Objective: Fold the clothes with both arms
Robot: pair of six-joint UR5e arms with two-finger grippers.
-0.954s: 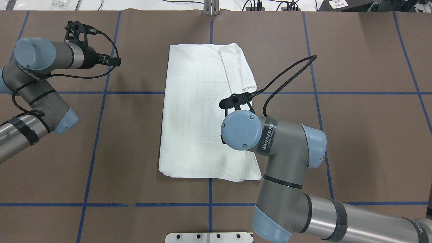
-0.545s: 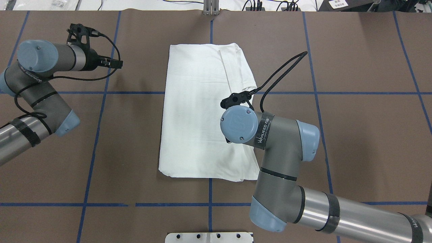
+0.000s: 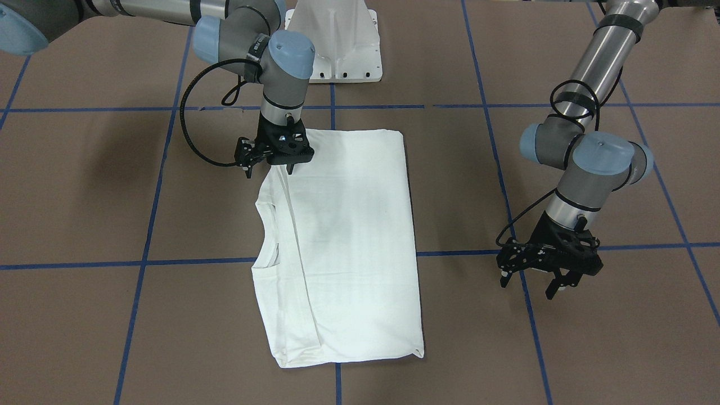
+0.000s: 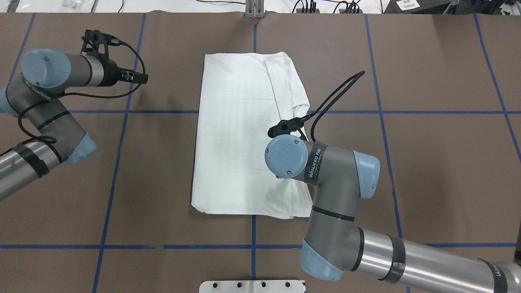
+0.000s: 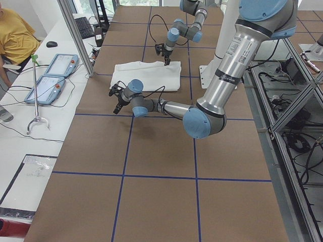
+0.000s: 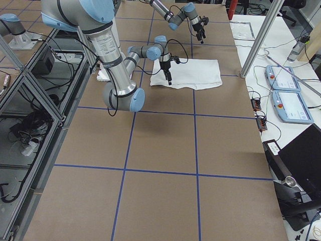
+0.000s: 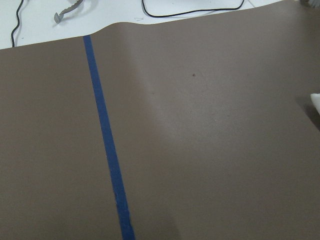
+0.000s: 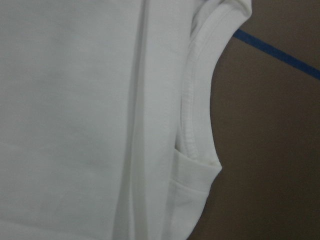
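Since a second ago the right arm (image 4: 329,167) has drawn its elbow in toward the shirt (image 4: 240,138), and its cable (image 4: 361,73) loop has swung in with it; the wrist has stayed over the shirt's right edge; the left arm (image 4: 81,73) has hardly shifted, and the shirt has not stirred.

The shirt lies flat in the middle of the brown worktop (image 3: 112,197), folded into a long strip that runs away from the robot, plain white side up; its collar (image 3: 263,239) makes a notch in the right long edge, and a folded band runs along that edge.

The right claw (image 3: 284,167) points straight down over that same edge, on the robot's side of the collar; it seems to hang just above the cloth rather than pinch it, since the cloth lies flat beneath; its fingers are poorly shown from the front and hidden under the wrist from overhead, so I cannot tell how wide it stands; its wrist camera looks down on the ribbed collar and the bare worktop beside it.

The left claw (image 3: 561,286) hangs over bare worktop on the robot's left, well apart from the shirt, level with its far half; its fingers stand apart and hold nothing; a line of blue tape (image 7: 107,150) crosses the worktop below it.
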